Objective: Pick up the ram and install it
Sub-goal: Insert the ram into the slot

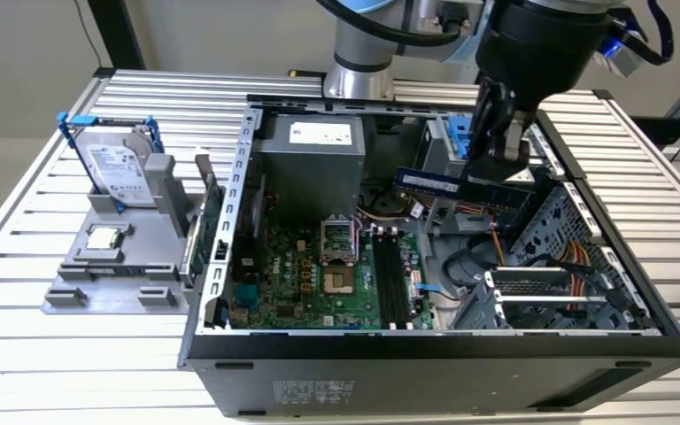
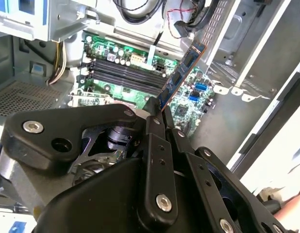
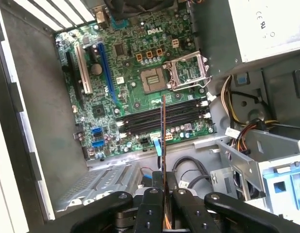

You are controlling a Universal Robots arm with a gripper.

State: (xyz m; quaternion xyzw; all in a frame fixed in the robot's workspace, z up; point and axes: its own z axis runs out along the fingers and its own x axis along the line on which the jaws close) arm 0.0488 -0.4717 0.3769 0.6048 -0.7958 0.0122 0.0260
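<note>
My gripper (image 1: pixel 496 170) is shut on the ram (image 1: pixel 432 182), a thin blue stick with dark chips and a blue-white label. It hangs above the open computer case, over the drive-cage side at the exterior view's right. In the second wrist view the ram (image 2: pixel 181 74) juts out from between the black fingers (image 2: pixel 155 127). In the first wrist view I see the ram (image 3: pixel 163 131) edge-on, held above the black memory slots (image 3: pixel 165 116) of the green motherboard (image 3: pixel 135 92). The slots (image 1: pixel 390 282) lie lower and toward the exterior view's left of the ram.
A silver hard drive (image 1: pixel 119 166) stands in a grey holder on the table at the exterior view's left, with a processor chip (image 1: pixel 104 237) on the grey tray. Inside the case are the power supply (image 1: pixel 311 158), cables (image 1: pixel 559 257) and the metal drive cage (image 1: pixel 552 292).
</note>
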